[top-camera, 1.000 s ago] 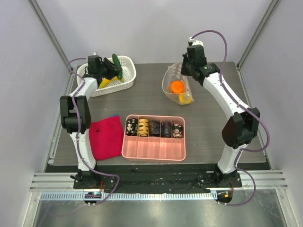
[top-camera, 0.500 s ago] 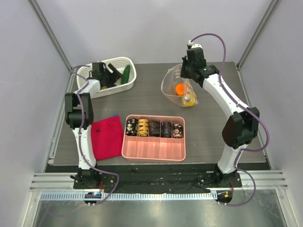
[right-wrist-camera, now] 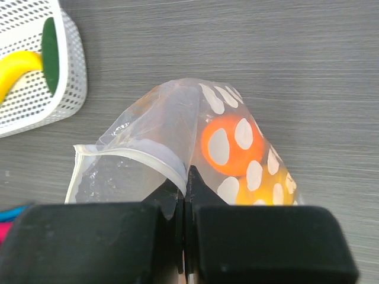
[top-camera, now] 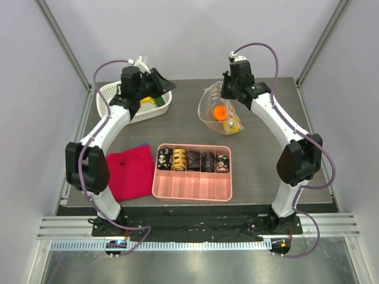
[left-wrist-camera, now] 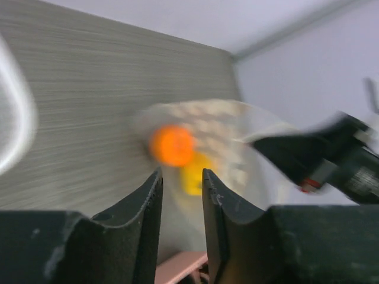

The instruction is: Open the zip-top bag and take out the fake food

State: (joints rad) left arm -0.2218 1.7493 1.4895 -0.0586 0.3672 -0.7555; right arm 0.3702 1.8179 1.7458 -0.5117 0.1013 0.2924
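Was a lab test cell: grey table (top-camera: 260, 171) walled by plain white panels (top-camera: 195, 35), aluminium frame post (top-camera: 64, 44), slotted rail (top-camera: 201, 244) up front.

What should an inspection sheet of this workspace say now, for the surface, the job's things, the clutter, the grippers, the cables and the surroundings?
Surface: dark wood-grain table; no spills seen.
Job's things: zip-top bag, mouth looks open, with an orange piece and a yellow piece inside; in the white basket, a banana and a green piece.
Clutter: pink tray with patterned cylinders; red cloth.
Grippers: right gripper shut on the bag's rim; left gripper slightly open, empty.
Cables: purple cables loop over both arms, snagging nothing.
Surroundings: pale walls, metal posts; nothing else seen.
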